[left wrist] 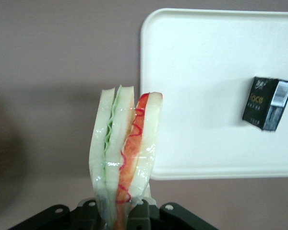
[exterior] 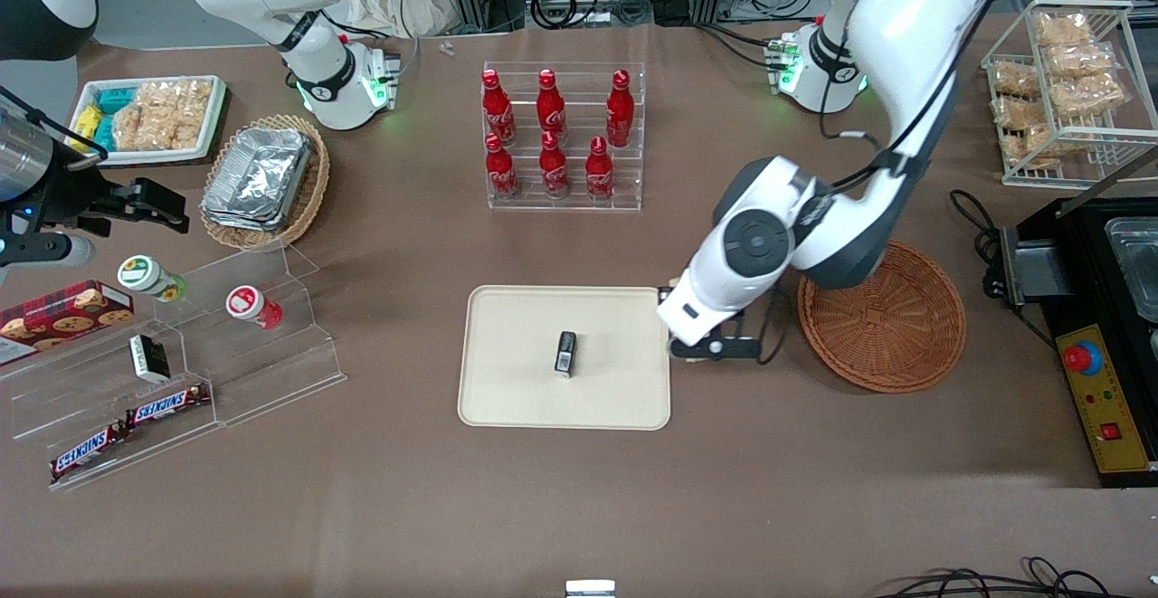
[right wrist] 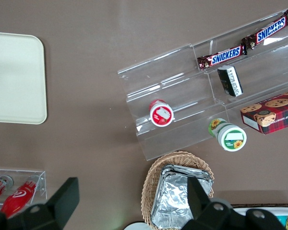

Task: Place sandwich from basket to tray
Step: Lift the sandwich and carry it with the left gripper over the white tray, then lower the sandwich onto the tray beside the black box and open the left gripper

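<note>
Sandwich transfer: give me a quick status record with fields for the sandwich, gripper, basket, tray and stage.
sandwich: held upright in the gripper, out of the basket
gripper: shut on the sandwich, at the tray's edge nearest the basket
basket: nothing visible in it
tray: holds only a small black box
stage: carried over, not yet set on the tray

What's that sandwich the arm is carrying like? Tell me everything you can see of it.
The sandwich is a wedge of pale white bread slices standing on edge, with green filling between one pair of slices and orange-red filling between the next, in what looks like a clear glossy wrap. The gripper is shut on its upper end and holds it upright in the air, touching nothing else. It hangs above the brown table, just off the edge of the cream tray, between the tray and the reddish-brown basket, which is now empty.
</note>
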You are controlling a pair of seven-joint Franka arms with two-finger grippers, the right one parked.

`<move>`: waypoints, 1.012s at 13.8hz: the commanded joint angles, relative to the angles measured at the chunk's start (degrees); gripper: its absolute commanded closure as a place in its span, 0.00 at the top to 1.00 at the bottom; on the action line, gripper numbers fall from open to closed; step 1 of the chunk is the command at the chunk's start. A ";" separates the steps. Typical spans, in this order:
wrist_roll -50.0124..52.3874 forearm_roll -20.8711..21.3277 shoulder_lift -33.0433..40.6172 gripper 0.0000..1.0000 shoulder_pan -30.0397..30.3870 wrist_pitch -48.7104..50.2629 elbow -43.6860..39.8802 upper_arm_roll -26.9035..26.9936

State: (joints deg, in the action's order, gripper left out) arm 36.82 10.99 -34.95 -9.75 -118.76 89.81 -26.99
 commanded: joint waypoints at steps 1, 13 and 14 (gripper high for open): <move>1.50 2.19 -7.13 0.00 -1.58 -3.65 -6.13 0.09; 2.73 5.29 -8.58 1.00 -1.06 -11.49 -6.31 0.01; 2.90 3.44 -6.56 1.00 -0.97 -11.40 -6.14 0.18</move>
State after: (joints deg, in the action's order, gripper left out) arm 38.18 16.91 -46.14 -10.90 -130.86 83.12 -26.95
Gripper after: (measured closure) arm 0.335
